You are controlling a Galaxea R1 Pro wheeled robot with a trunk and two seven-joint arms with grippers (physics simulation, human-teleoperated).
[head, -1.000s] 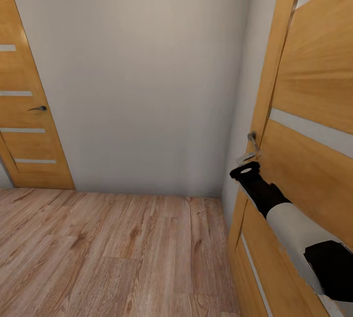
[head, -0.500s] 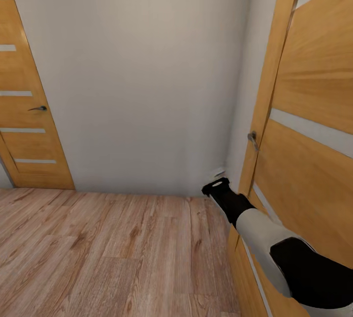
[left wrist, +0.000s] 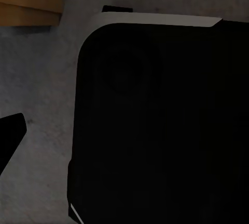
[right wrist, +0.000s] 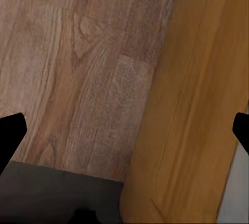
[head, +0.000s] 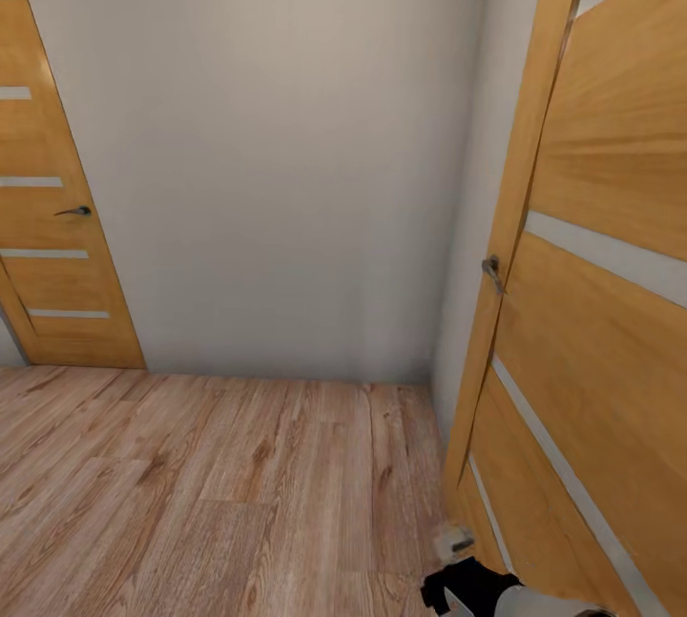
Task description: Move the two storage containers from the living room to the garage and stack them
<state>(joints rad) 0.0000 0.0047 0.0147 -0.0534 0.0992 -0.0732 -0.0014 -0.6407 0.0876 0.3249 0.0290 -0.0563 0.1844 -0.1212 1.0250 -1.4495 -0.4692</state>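
Hallway's light wood plank floor (head: pixel 219 493), orange wooden door (head: pixel 592 312) beside you; no bins around. Right gripper (right wrist: pixel 124 130) hangs low with fingertips spread apart; left gripper's state you can't tell.

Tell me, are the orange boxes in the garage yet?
Not yet. The robot is in a hallway with a wood floor, beside an orange door with a handle. Its right gripper is low and empty. Carrying and stacking are left.
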